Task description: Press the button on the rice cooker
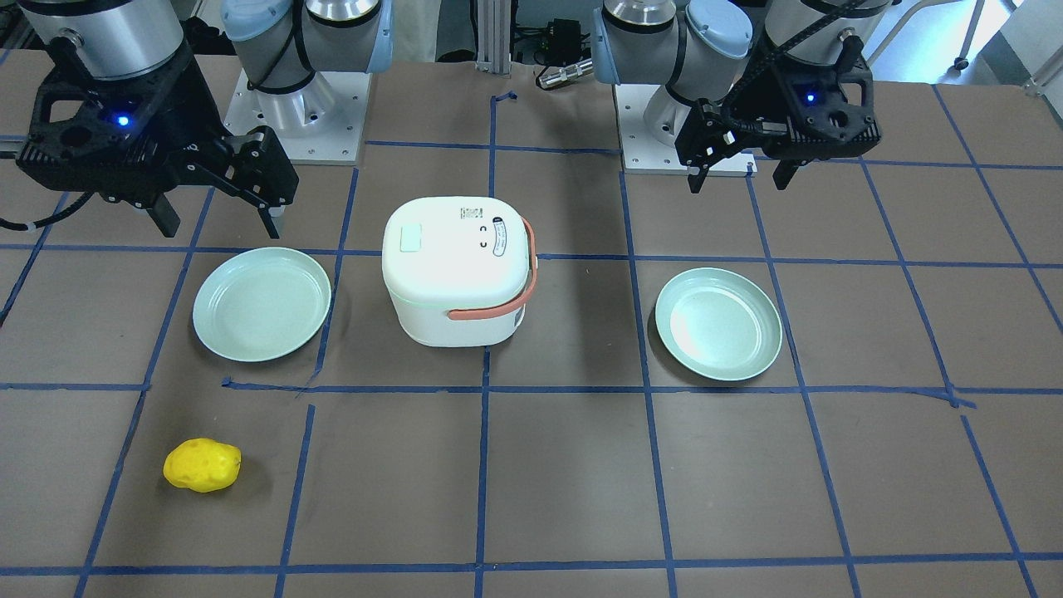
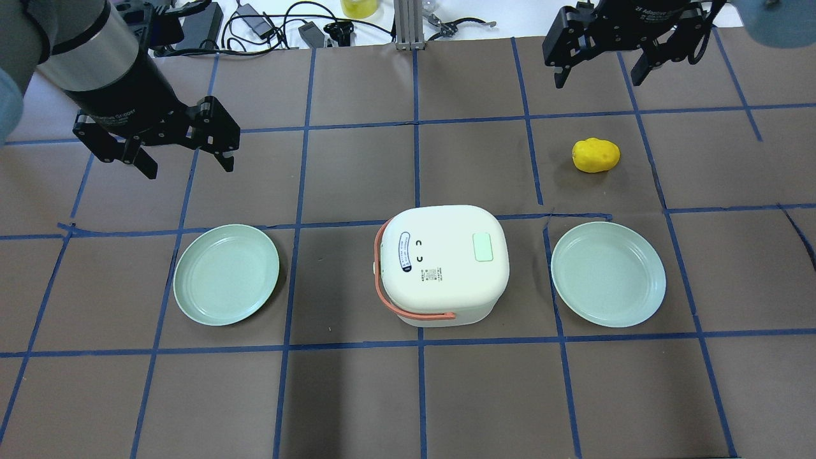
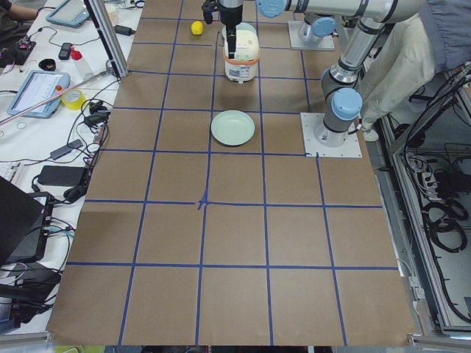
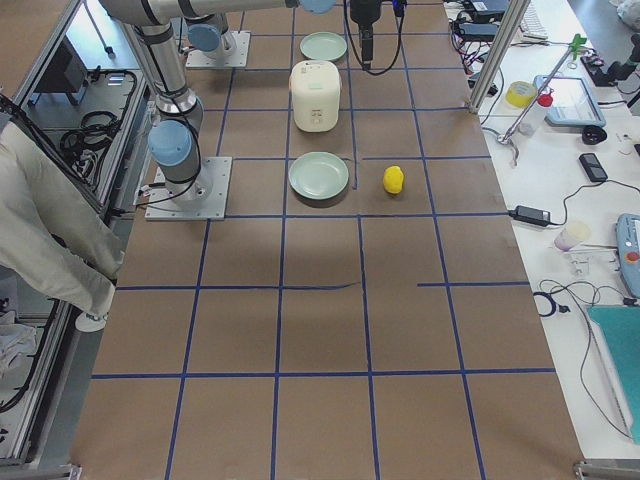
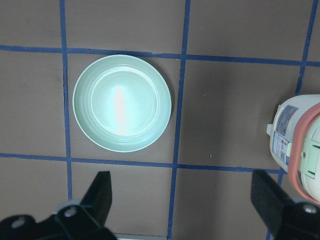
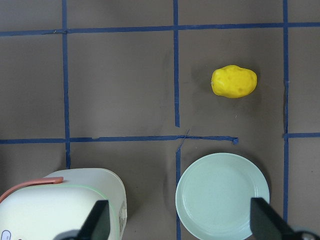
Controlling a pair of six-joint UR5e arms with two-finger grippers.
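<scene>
Both wide, our left hand [image 2: 190,167] and right hand [image 2: 599,80] are hovering well apart from the rice cooker [image 2: 446,264]; we are planning a descent onto its green button [image 2: 482,247].

The right pincer [image 2: 600,78] reads "2F Adaptive"; rice cooker [image 2: 446,271] labels are illegible.

Upright white rice cooker [image 2: 446,268], pale green button [image 2: 482,247] on top.

Silver arm tubes [image 1: 116,33] with pale blue joint caps [image 1: 718,25] are seen. The left end effector [image 1: 739,176] and the right end effector [image 1: 219,219] are black, each lit by a blue lamp [image 1: 123,120]. White base plates [image 1: 303,137] are fixed with screws.
</scene>
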